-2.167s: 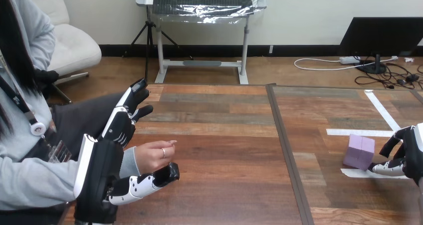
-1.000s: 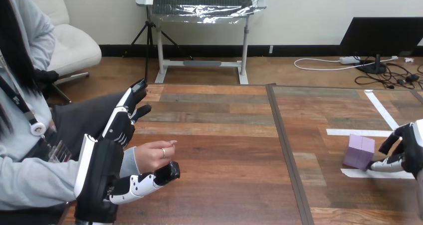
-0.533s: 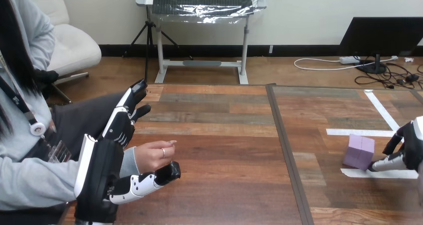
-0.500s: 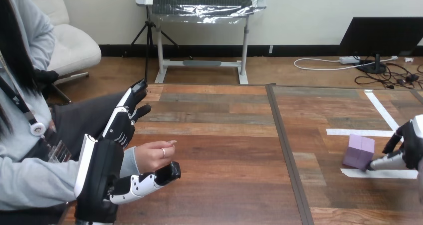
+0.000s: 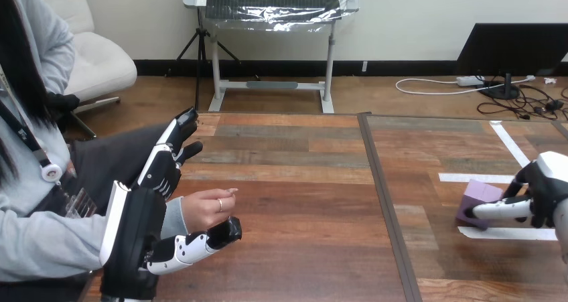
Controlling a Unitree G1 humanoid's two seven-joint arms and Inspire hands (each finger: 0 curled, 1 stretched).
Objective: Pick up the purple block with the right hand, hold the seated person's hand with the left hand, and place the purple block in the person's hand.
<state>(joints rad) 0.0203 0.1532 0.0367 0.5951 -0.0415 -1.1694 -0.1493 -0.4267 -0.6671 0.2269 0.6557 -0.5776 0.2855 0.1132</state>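
Head view: wooden table (image 5: 301, 201) with a dark seam (image 5: 383, 195) running near to far down its middle. The purple block (image 5: 475, 196) is on the right half of the table, near the right edge, just far of a white tape strip (image 5: 507, 234) and near of another tape strip (image 5: 472, 178). The block looks slightly tilted; cannot tell if its base is off the table. The right hand (image 5: 544, 198) comes in from the right edge and is closed around the purple block: its thumb (image 5: 499, 209) lies across the block's near face and a dark finger (image 5: 517, 183) curls at the block's far right side. On the left side, the left hand (image 5: 132, 238) is raised above the table's near left corner, spread wide, with its fingers (image 5: 167, 156) straight and pointing far and up. Its thumb (image 5: 197, 243) reaches right, under the person's hand (image 5: 204, 208). The person's hand sits between that thumb and the fingers, palm side down, its own fingers loosely bent. The thumb looks to touch its underside and the straight fingers are apart from it, so no grip around it. The person's grey sleeve (image 5: 47, 245) passes behind the left hand.
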